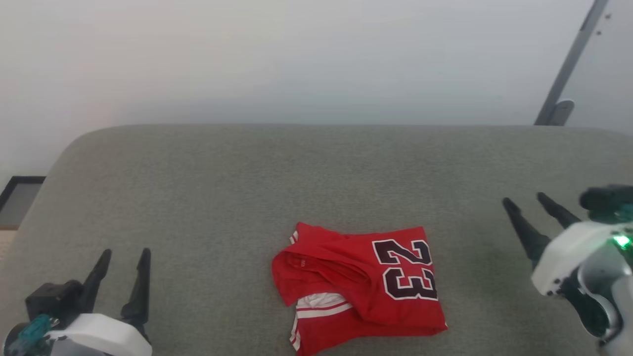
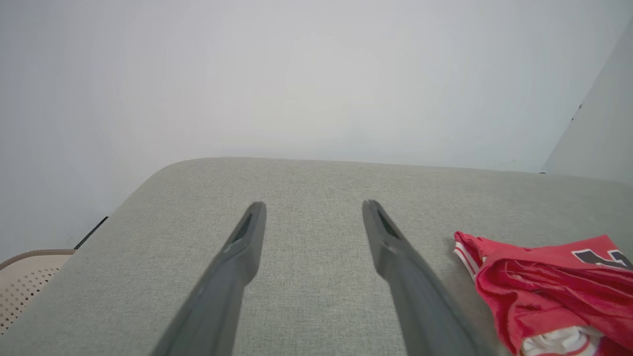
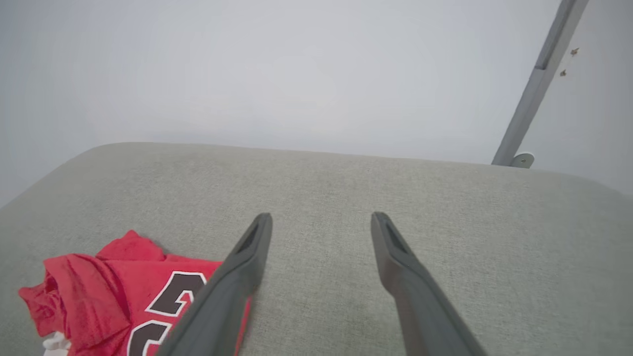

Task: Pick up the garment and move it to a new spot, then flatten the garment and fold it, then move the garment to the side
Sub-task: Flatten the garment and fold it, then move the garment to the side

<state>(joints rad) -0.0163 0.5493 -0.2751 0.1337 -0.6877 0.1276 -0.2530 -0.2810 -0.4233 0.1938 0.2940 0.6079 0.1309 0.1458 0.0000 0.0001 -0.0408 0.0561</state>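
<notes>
Red shirt, loosely bunched, midway along the near edge of the grey cushion; left gripper well off to its left, right gripper off to its right, both with jaws apart and empty. Pinching only one layer would likely drag the heap into a twist.

Red garment with dark, white-outlined "23" and red-white striped trim; grey woven surface; the basket looks beige, perhaps dotted with holes.

Big grey cloth cushion by a plain white wall; thin grey metal pole far right; beige basket with holes left.
</notes>
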